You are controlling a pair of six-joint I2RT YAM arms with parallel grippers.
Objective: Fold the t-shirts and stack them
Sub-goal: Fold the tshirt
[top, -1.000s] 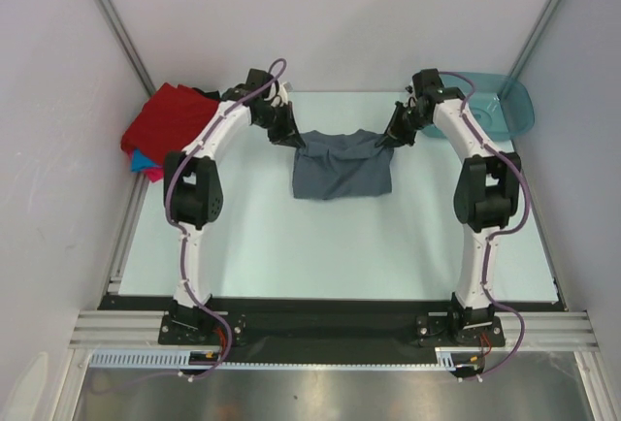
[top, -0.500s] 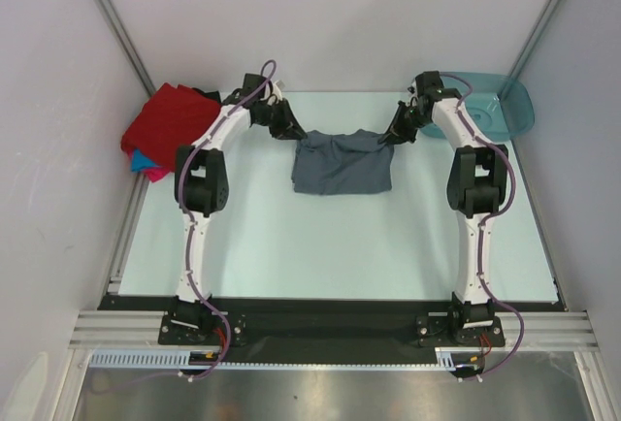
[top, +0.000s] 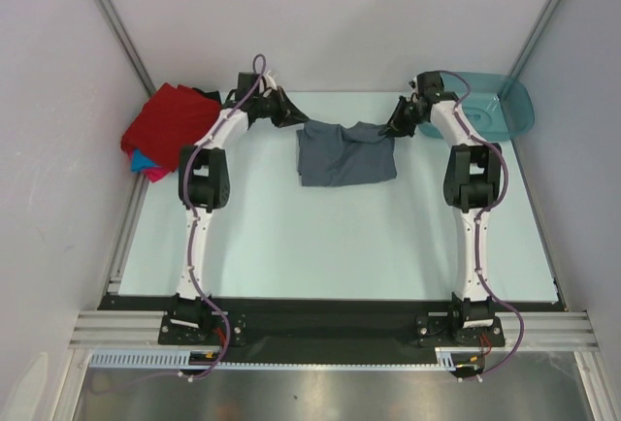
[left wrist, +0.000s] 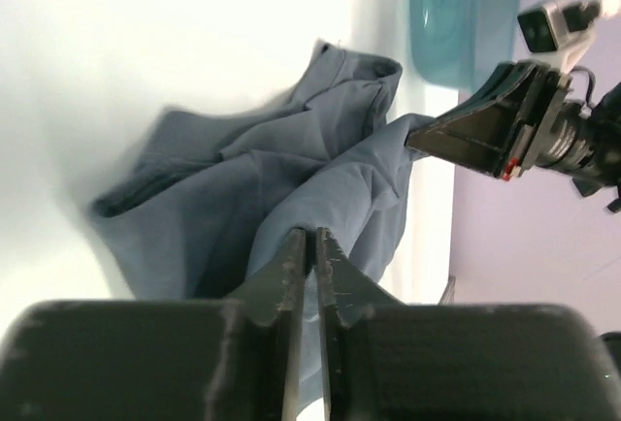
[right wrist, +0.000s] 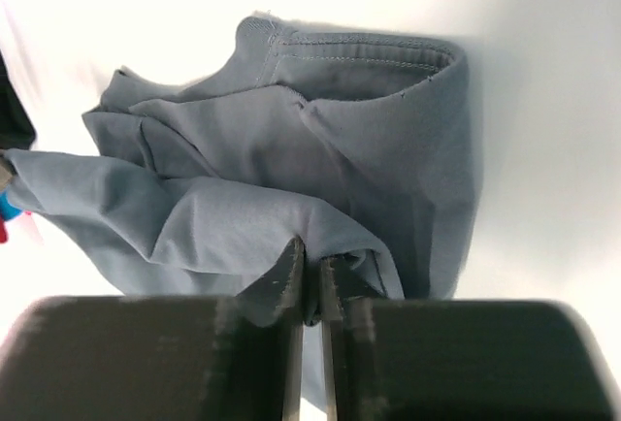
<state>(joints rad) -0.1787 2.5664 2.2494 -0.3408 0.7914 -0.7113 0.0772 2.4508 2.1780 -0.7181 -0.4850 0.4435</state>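
Pinching the grey shirt [top: 344, 154] by its far corners, the left claw [left wrist: 310, 237] and right claw [right wrist: 310, 251] — both nearly shut on cloth — hold them up off the bench [top: 320, 237], likely to fold it. The other shirts [top: 165, 125] lie far left.

No writing to read here.
Looking over all three views, I can't make out a single word, label, brand, number or sign.

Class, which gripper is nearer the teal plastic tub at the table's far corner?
Right. The right gripper lies close to the teal plastic tub; the left gripper is across the slate grey-blue t-shirt from it.
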